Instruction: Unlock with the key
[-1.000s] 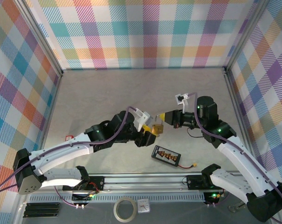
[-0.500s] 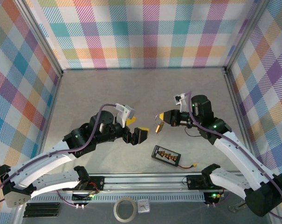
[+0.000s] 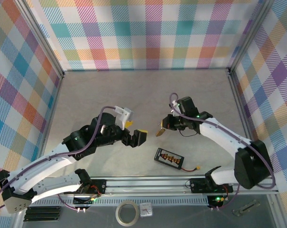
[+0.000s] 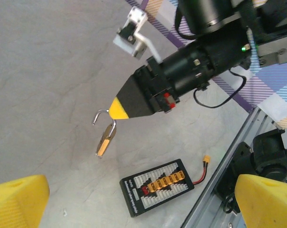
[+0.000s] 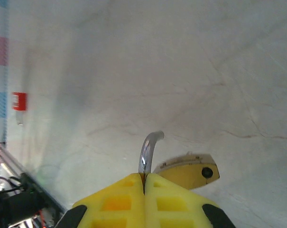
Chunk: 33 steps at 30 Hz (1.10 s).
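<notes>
**Left gripper** [image 3: 135,129]: its jaws stand spread to full width and hold nothing. A second ago it was closed in at the padlock [image 3: 160,130], meeting the right gripper [image 3: 166,124] there. It has since let go and drawn back to its own side, so that a strip of bare table [image 3: 110,95] separates the two.

**Right gripper:** its yellow fingers [image 5: 124,187] are pressed together on the steel shackle [image 5: 145,152]. The padlock hangs from that pinch above the table, near the centre, just beyond the black connector board [image 3: 168,157].

**Meaning for the task:** treat the release as a sign that the left arm's work at the lock is probably finished. The lock looks open, because one end of the shackle hooks free of the body. Verify this before you count the task complete.

**Compare the views as follows:**
- **Overhead view:** this gives you the spacing of the arms, but renders the padlock as a small brass fleck.
- **Left wrist view:** this shows the shackle [image 4: 105,111] as an open hook, with the brass body [image 4: 106,137] dangling from one leg below the right gripper's tip.
- **Right wrist view:** this shows the body [image 5: 183,173] swung aside of the shackle, with a dark hole in its face.

Whether the key remains in the body cannot be told at this size.
</notes>
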### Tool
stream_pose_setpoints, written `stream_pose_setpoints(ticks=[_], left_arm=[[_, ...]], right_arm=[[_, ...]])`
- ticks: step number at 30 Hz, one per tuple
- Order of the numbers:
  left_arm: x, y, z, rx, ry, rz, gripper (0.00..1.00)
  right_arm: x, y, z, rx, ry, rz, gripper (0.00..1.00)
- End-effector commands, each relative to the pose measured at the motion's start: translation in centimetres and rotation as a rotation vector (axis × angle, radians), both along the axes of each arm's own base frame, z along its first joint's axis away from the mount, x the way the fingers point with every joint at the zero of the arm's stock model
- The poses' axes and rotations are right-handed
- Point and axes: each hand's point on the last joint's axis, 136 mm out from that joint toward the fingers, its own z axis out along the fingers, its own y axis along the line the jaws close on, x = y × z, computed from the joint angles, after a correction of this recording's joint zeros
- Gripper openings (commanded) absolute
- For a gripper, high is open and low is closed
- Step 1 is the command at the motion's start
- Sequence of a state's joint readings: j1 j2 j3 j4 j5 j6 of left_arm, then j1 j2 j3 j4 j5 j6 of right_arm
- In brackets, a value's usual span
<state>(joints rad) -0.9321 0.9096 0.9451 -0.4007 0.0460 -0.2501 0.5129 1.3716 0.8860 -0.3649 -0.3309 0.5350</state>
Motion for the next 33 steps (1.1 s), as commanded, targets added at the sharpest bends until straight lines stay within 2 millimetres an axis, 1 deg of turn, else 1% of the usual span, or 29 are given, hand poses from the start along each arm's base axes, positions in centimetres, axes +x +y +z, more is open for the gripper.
stream_pose_setpoints(ticks=[1, 5, 15, 18, 21, 24, 26, 28, 30, 33], left_arm=[[0.0, 1.5, 0.1, 0.016, -0.005, 0.035, 1.0], [-0.2, 2.5, 0.0, 0.034, -0.011, 0.055, 1.0], [-0.5, 4.3, -0.5, 0.063, -0.006, 0.096, 1.0], [-0.4, 4.6, -1.2, 0.08, 0.01, 0.114, 1.0], [0.2, 5.3, -2.2, 0.114, 0.029, 0.171, 1.0], [0.8, 5.6, -2.6, 0.129, 0.029, 0.208, 1.0], [0.9, 5.5, -2.4, 0.12, 0.019, 0.212, 1.0], [1.2, 5.6, -2.3, 0.122, 0.009, 0.223, 1.0], [1.3, 5.7, -2.4, 0.13, 0.007, 0.229, 1.0], [1.4, 6.0, -2.8, 0.143, 0.01, 0.241, 1.0]], right_arm=[[1.3, 1.2, 0.4, -0.012, -0.017, 0.018, 0.0], [2.4, 2.2, -1.4, -0.029, 0.033, 0.023, 0.0], [5.4, 5.1, -4.2, -0.01, 0.089, 0.061, 0.0], [5.6, 5.6, -4.0, 0.013, 0.087, 0.076, 0.0], [5.3, 5.5, -3.3, 0.016, 0.07, 0.09, 0.01], [4.1, 5.9, -2.5, 0.006, 0.053, 0.147, 0.34], [2.7, 6.6, -2.9, -0.052, 0.038, 0.22, 0.48], [1.8, 6.7, -4.2, -0.15, 0.029, 0.26, 0.57], [1.4, 6.7, -5.4, -0.205, 0.029, 0.278, 0.61], [2.0, 6.4, -7.1, -0.324, -0.027, 0.316, 0.65]])
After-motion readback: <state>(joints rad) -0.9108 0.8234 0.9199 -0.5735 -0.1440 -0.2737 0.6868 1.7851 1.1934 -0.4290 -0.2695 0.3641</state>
